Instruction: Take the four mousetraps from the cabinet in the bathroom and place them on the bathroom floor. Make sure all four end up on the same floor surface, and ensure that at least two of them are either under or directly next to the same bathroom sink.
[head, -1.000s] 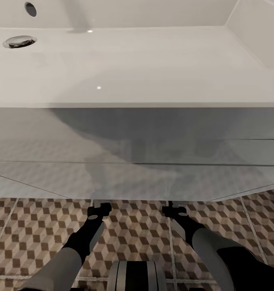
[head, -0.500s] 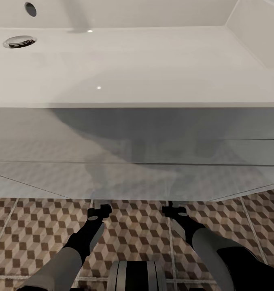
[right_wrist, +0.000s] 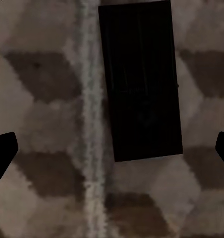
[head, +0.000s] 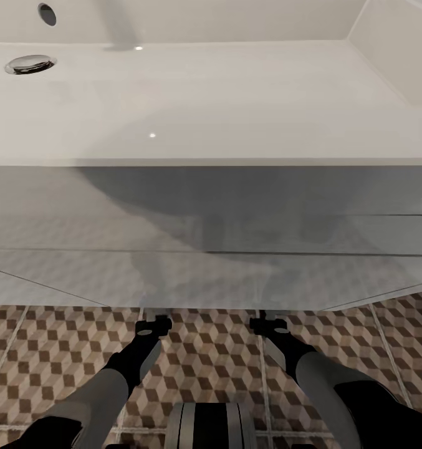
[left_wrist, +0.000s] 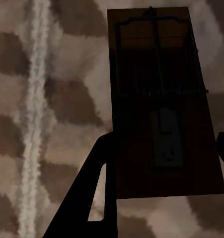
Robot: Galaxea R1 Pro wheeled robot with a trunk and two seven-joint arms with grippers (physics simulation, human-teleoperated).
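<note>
Mousetrap [left_wrist: 161, 104] lying flat on the bathroom floor [left_wrist: 57, 99], seen in the left wrist view: brown board, dark wire bar and spring across it, pale metal tab near the middle. Sits between the fingers of the left gripper [left_wrist: 161, 163], one dark finger [left_wrist: 89, 193] just beside the board's long edge, the tip of the other showing at the far edge of the picture. Spread apart; contact with the board cannot be told. Pale grout line running alongside, a little apart from the trap.

Second mousetrap [right_wrist: 140, 82] flat on the cube-pattern tiles in the right wrist view, very dark in shadow, details hard to make out. One long edge just beside a grout line. Right gripper [right_wrist: 112, 148] spread wide, fingertips [right_wrist: 2, 148] well apart from the board on both sides, nothing pinched.

From the head view: white sink [head: 235, 100] spanning the whole width above, chrome drain [head: 30, 63] at its far left, overflow hole higher up. Glossy white vanity front [head: 211, 249] below the basin, overhanging and blocking sight of both traps. Left gripper [head: 153, 325] and right gripper [head: 268, 324] both reaching down at the lower edge of the vanity, near each other, over patterned bathroom floor [head: 211, 362]. Robot's own trunk [head: 211, 427] low in the middle.
</note>
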